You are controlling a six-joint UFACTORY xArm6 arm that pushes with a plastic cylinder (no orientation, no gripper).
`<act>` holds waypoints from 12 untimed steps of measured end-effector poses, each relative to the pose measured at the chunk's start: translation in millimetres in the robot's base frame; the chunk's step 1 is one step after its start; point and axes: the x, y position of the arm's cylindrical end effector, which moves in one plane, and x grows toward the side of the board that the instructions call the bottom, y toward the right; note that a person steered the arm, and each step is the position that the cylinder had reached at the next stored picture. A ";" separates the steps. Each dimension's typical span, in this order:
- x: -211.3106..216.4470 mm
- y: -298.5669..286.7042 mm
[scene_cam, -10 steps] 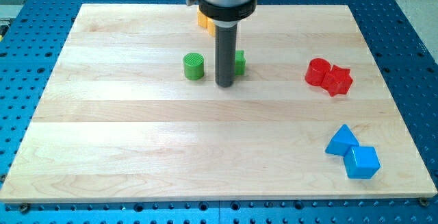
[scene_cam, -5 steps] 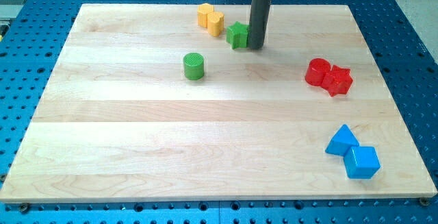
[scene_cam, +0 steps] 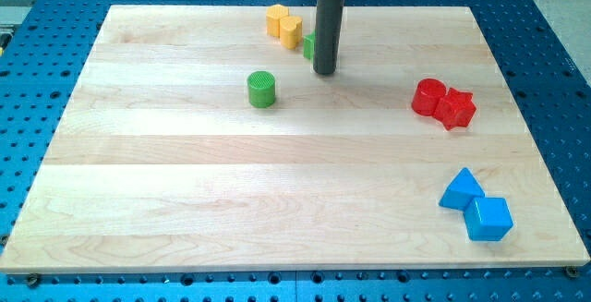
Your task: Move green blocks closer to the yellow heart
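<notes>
A yellow heart-like block [scene_cam: 292,31] sits near the view's top, touching another yellow block [scene_cam: 275,20] on its left. A green block [scene_cam: 308,46], mostly hidden behind my rod, lies just right of the heart-like one, close to or touching it. My tip [scene_cam: 324,71] stands at this block's lower right side, against it. A green cylinder [scene_cam: 261,90] stands apart, lower and to the left of my tip, some way below the heart-like block.
A red cylinder [scene_cam: 428,97] and a red star-like block [scene_cam: 456,109] touch at the view's right. A blue triangle [scene_cam: 460,189] and a blue cube [scene_cam: 488,218] sit at the lower right. The wooden board [scene_cam: 185,200] lies on a blue perforated table.
My tip went up the view past the green block, then came back left and down. The green block slid up and left toward the heart-like block. The green cylinder stayed put.
</notes>
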 end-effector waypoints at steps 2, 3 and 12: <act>-27.6 17.1; -32.2 28.2; -0.1 -22.8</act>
